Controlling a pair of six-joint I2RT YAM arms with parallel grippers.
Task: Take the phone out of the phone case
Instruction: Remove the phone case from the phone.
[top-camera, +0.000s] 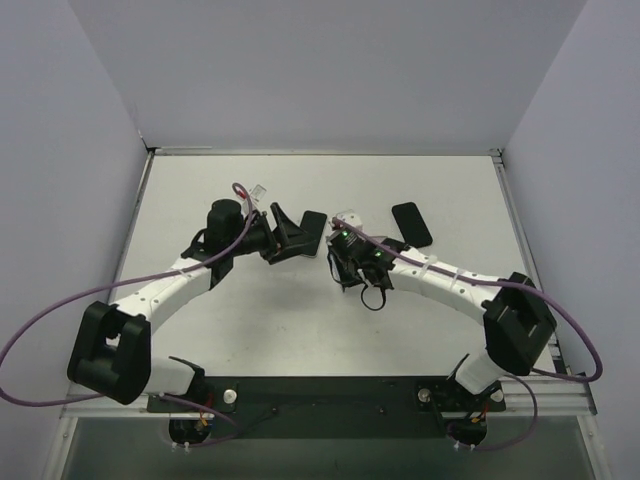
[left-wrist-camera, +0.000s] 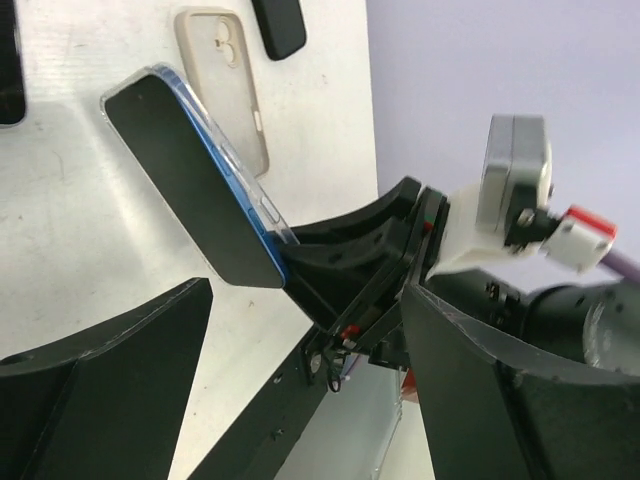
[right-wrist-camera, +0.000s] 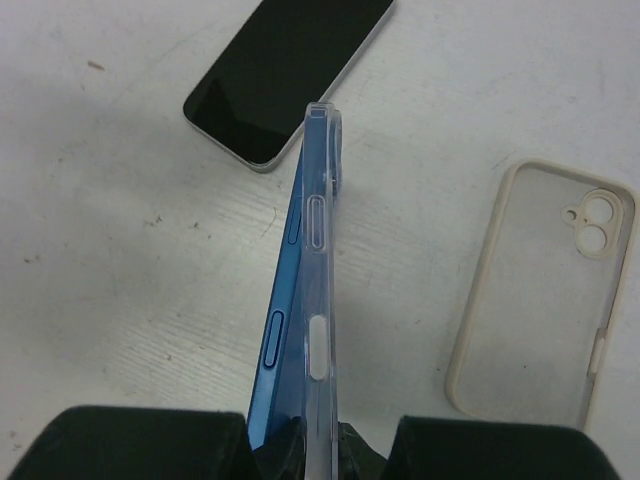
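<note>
A blue phone (right-wrist-camera: 283, 330) sits edge-up in a clear case (right-wrist-camera: 322, 300), lifted off the table. Its blue edge stands a little away from the clear wall at the near end and meets it at the far end. My right gripper (right-wrist-camera: 320, 445) is shut on the near end of the pair. In the left wrist view the phone (left-wrist-camera: 190, 190) shows its dark screen, held by the right gripper's black fingers (left-wrist-camera: 345, 255). My left gripper (left-wrist-camera: 305, 300) is open, its fingers spread either side, touching nothing. From above, the phone (top-camera: 311, 233) lies between the left gripper (top-camera: 285, 237) and the right gripper (top-camera: 342, 252).
An empty beige case (right-wrist-camera: 545, 290) lies on the table to the right of the held phone, also seen as the beige case (top-camera: 347, 217) in the left wrist view. A second phone (right-wrist-camera: 290, 75) lies screen-up beyond it. A black phone (top-camera: 411, 223) lies at the right.
</note>
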